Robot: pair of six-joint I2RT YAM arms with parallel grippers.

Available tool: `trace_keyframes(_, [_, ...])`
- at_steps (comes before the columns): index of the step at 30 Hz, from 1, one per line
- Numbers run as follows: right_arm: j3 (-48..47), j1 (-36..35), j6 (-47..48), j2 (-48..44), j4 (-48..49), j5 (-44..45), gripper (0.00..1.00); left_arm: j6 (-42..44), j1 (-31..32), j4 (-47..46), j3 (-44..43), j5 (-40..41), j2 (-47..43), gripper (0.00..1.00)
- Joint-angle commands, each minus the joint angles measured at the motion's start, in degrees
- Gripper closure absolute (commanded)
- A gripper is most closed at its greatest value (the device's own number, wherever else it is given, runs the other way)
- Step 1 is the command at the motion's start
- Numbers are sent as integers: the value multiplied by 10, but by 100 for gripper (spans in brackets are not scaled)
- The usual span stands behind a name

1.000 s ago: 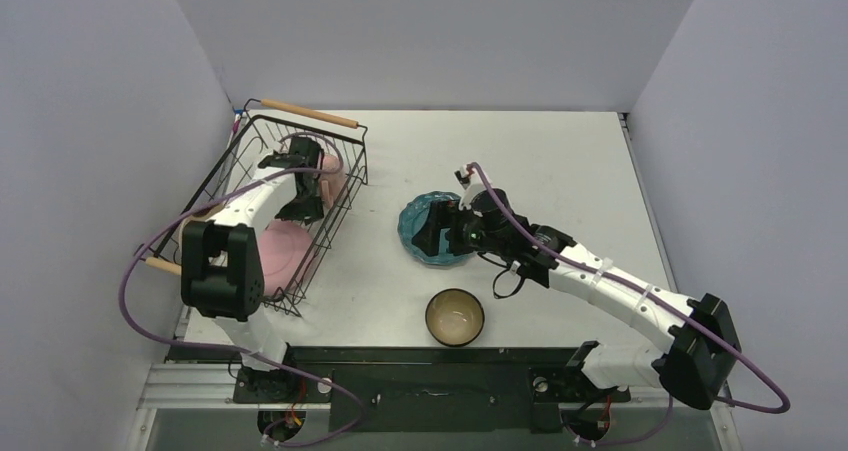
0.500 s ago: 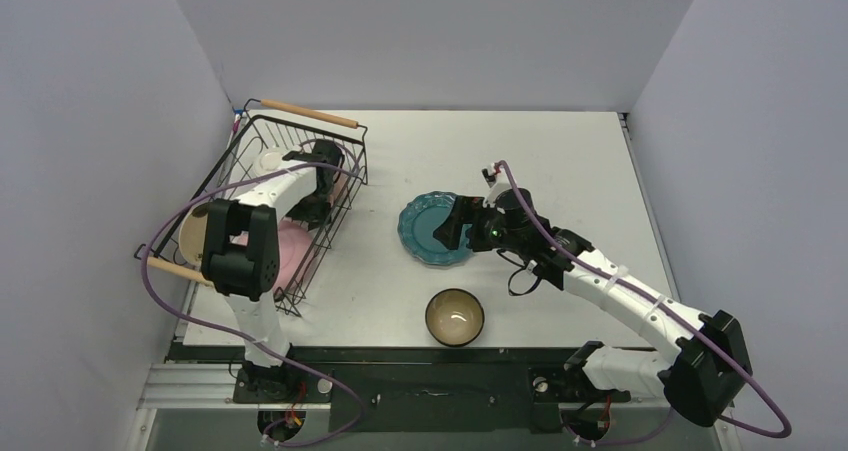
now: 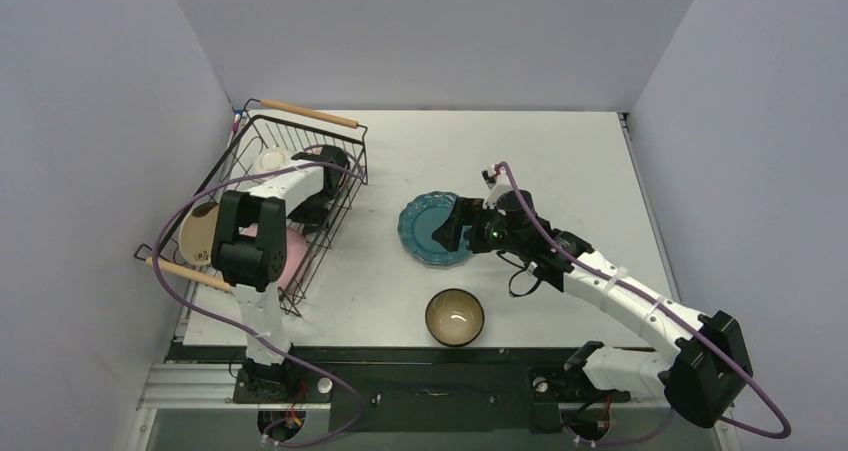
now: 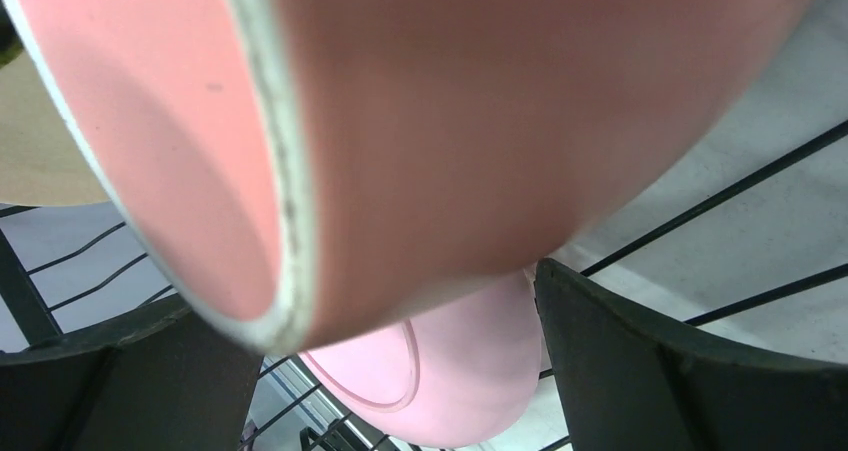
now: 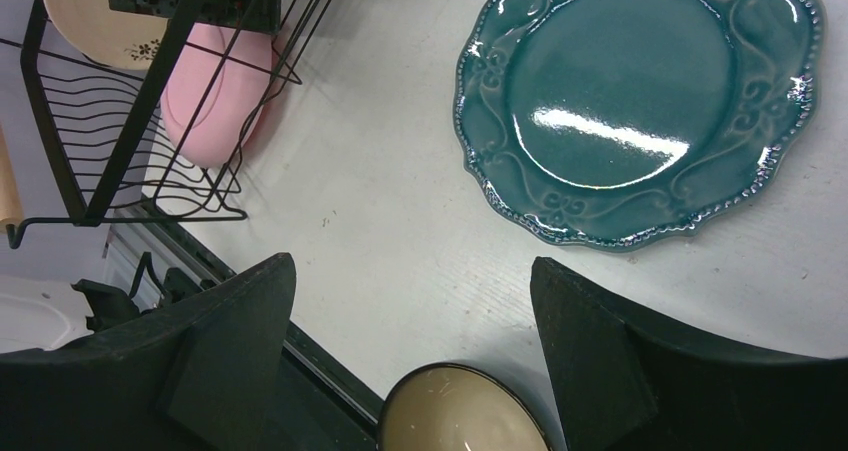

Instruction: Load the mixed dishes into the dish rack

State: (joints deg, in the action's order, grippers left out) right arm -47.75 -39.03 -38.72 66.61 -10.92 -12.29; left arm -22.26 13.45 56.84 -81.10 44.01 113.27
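The black wire dish rack (image 3: 340,186) stands at the left and holds a pink plate (image 3: 292,249), a cream plate (image 3: 198,233) and a white mug (image 3: 270,159). My left gripper (image 3: 322,176) is inside the rack with its jaws wide apart. In the left wrist view (image 4: 400,351) a pink mug (image 4: 450,121) fills the frame, close to the camera and above the pink plate (image 4: 450,381). The teal scalloped plate (image 3: 432,229) lies flat mid-table. My right gripper (image 3: 448,233) hovers open and empty over its near side. The dark bowl (image 3: 455,316) sits near the front edge.
The rack's wooden handles (image 3: 308,112) are at its far and near ends. In the right wrist view the teal plate (image 5: 640,101), the bowl (image 5: 460,416) and the rack (image 5: 150,101) show around my right gripper (image 5: 412,301). Grey walls enclose the table.
My left wrist has swung right in the rack, covering the pink mug that showed beside it. My right gripper drew back slightly to the right over the teal plate, then stayed.
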Motion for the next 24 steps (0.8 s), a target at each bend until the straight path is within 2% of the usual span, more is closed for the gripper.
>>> trace_keyframes(1, [4, 3, -9, -13, 32, -5, 18, -6, 3, -7, 5, 1, -20, 4])
trace_keyframes(9, [11, 4, -16, -15, 40, -7, 18, 9, 3, -9, 47, 32, -48, 1])
trace_keyframes(17, [15, 4, -21, -10, 48, -16, 18, 4, 3, -15, 71, 66, -124, 0])
trace_keyframes(24, [17, 4, -23, -9, 52, -18, 18, 12, 0, -9, 83, 86, -149, 8])
